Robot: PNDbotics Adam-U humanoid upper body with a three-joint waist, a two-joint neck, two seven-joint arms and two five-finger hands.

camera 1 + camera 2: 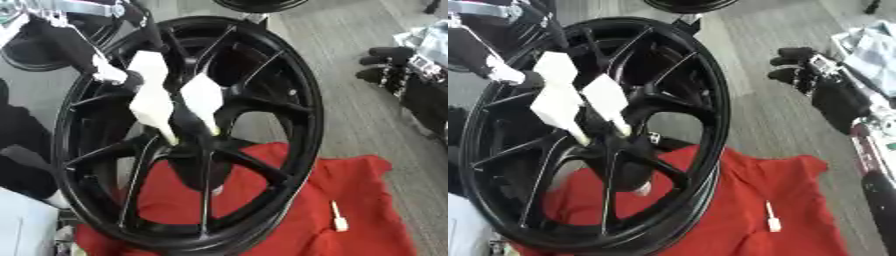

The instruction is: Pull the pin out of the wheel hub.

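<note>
We are looking at a wheel hub [262,100] showing glossy black, metal-like spokes and rim, standing on a soft, matt red cloth [367,200] that is lying creased over a grey, finely ribbed floor [350,60], with a small, smooth white plastic-looking pin [772,218] resting on the cloth.

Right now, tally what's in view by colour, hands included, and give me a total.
Black: 5, three wheels, the left hand, the right hand
Red: 1, the cloth
White: 4, the small pin-like piece lying on the cloth, three blocks at the wheel's hub
Total: 10
</note>
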